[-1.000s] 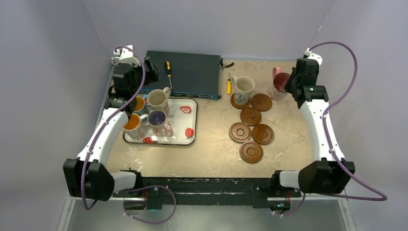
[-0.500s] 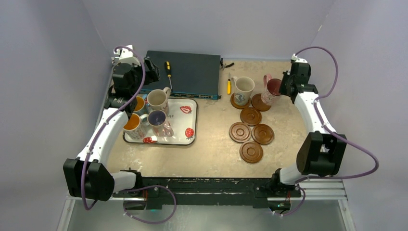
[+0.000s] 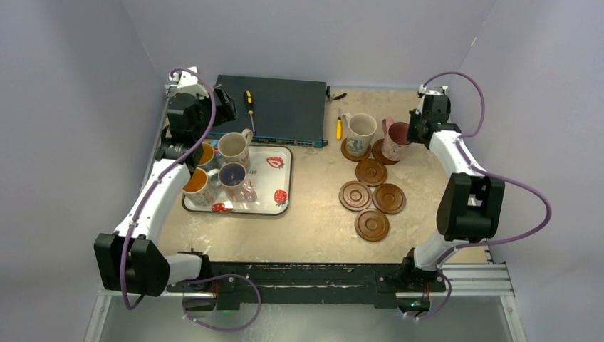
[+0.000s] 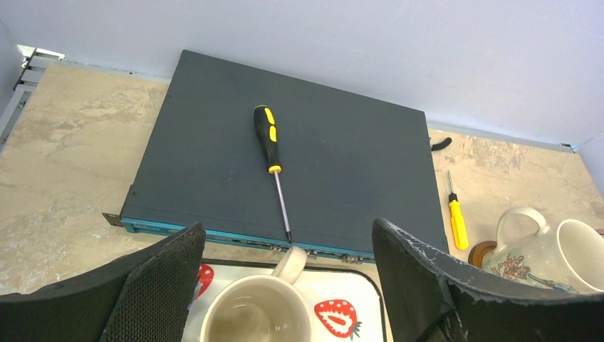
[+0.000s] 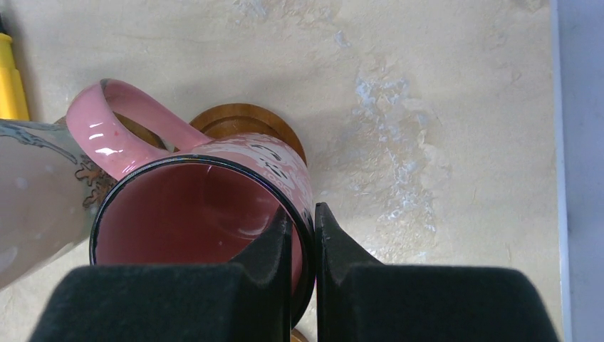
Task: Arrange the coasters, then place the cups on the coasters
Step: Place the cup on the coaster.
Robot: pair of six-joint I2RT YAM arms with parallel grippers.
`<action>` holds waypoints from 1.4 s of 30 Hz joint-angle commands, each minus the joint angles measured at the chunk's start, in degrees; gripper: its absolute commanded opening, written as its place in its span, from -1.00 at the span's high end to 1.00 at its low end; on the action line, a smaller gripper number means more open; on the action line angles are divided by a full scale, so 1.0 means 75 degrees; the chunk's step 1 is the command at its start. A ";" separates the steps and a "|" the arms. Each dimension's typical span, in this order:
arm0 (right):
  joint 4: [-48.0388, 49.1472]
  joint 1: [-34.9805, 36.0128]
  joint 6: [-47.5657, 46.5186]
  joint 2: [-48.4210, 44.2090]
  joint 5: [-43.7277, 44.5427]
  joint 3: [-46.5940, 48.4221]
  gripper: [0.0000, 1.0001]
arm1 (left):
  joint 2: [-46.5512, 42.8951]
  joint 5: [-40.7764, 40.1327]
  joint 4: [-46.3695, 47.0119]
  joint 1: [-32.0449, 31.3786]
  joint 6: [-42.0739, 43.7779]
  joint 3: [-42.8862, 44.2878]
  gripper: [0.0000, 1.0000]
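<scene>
Lilac walls are boxing in a beige desk (image 3: pixel 313 206). Right hand (image 5: pixel 303 235) is pinching the pink mug (image 5: pixel 206 214) by its rim above a coaster (image 5: pixel 246 121); glazed ceramic, it is probably handling stiff, slick and chippable. Left hand (image 4: pixel 285 239) is gaping empty over a cream mug (image 4: pixel 256 320) on the tray (image 4: pixel 324 285).

The pink mug (image 5: pixel 206 214) was glossy glazed ceramic, with highlights on its handle. The coaster (image 5: pixel 246 122) beneath looked like smooth brown wood, and the tabletop (image 5: pixel 427 107) matt and mottled like stone. The right gripper (image 5: pixel 303 215) was matt black. Upper centre in the left wrist view, the dark box (image 4: pixel 342 164) had a dull finish.
</scene>
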 commanded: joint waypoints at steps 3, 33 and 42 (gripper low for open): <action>0.0975 -0.0038 -0.0289 -0.0086 -0.0033 0.0418 1.00 | 0.0011 0.0092 0.0235 0.0048 -0.0124 0.0051 -0.65; 0.1153 0.0254 -0.0458 0.0477 -0.0035 0.0502 1.00 | 0.0085 0.0176 0.0221 0.0060 -0.0160 0.0075 -0.65; 0.1133 0.0288 -0.0384 0.0618 0.0099 0.0515 1.00 | 0.0096 0.0188 0.0203 0.0051 -0.0160 0.0094 -0.65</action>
